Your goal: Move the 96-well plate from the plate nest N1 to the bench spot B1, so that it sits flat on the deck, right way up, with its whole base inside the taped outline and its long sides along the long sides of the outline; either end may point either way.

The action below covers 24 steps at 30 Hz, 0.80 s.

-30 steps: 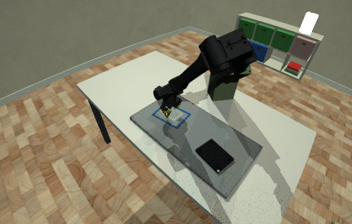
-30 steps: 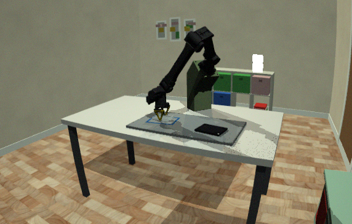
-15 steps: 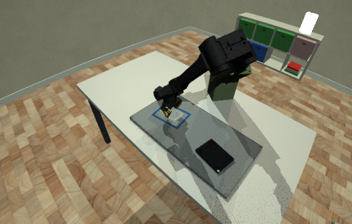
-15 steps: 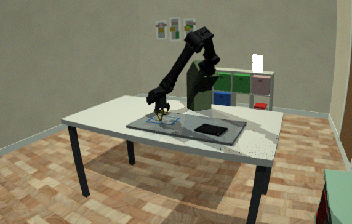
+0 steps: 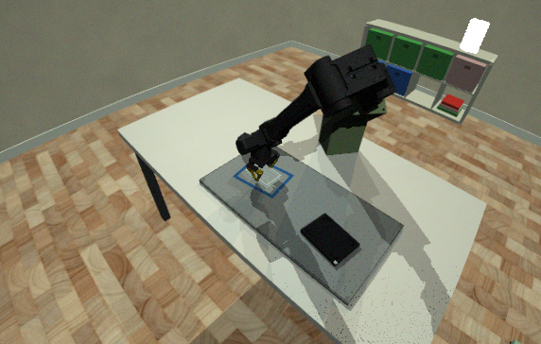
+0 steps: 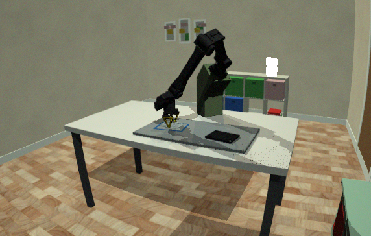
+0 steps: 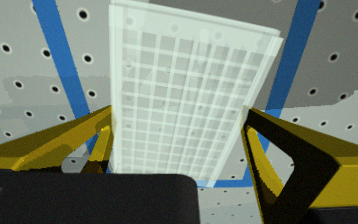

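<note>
The clear 96-well plate is between my yellow fingers. My gripper is shut on its long sides near the middle. The plate is right way up, inside the blue taped outline B1, with its long sides roughly along the outline's long tape lines and slightly skewed. Its near end reaches the blue tape at the bottom of the wrist view. In the top view the plate and gripper are low over the outline. I cannot tell whether the plate touches the deck. The black plate nest N1 is empty.
The grey perforated deck lies on a white table. A green block stands at the arm's base behind the deck. A shelf with coloured bins is far behind the table.
</note>
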Motion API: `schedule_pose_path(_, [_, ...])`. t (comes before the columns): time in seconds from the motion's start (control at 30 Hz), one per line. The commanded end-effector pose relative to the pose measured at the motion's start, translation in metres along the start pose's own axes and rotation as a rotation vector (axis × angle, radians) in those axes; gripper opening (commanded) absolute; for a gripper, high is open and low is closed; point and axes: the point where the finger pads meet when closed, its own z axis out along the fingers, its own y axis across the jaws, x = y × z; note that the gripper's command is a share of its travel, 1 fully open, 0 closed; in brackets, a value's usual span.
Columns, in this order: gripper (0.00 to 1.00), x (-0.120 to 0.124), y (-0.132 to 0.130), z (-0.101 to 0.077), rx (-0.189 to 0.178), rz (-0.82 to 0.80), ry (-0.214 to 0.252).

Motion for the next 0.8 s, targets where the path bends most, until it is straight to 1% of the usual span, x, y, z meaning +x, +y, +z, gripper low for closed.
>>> schedule_pose_path(0.0, [0.0, 0.001, 0.0028, 0.0049, -0.002, -0.006, -0.003])
schedule_pose_path(0.03, [0.0, 0.001, 0.0028, 0.0049, -0.002, -0.006, -0.003])
schedule_pose_path(0.07, [0.0, -0.0005, 0.0052, 0.0006, -0.009, -0.006, -0.008])
schedule_pose_path(0.3, [0.0, 0.0009, 0.0015, 0.0066, 0.0, -0.004, -0.003])
schedule_pose_path(0.43, [0.0, -0.0009, 0.0053, 0.005, -0.008, -0.006, -0.007])
schedule_pose_path(0.53, [0.0, 0.001, 0.0027, 0.0073, -0.002, -0.006, -0.004])
schedule_pose_path(0.67, [0.0, -0.0009, -0.0018, 0.0058, 0.0, 0.005, -0.005])
schedule_pose_path(0.77, [0.0, 0.0011, 0.0008, 0.0066, -0.002, -0.001, -0.004])
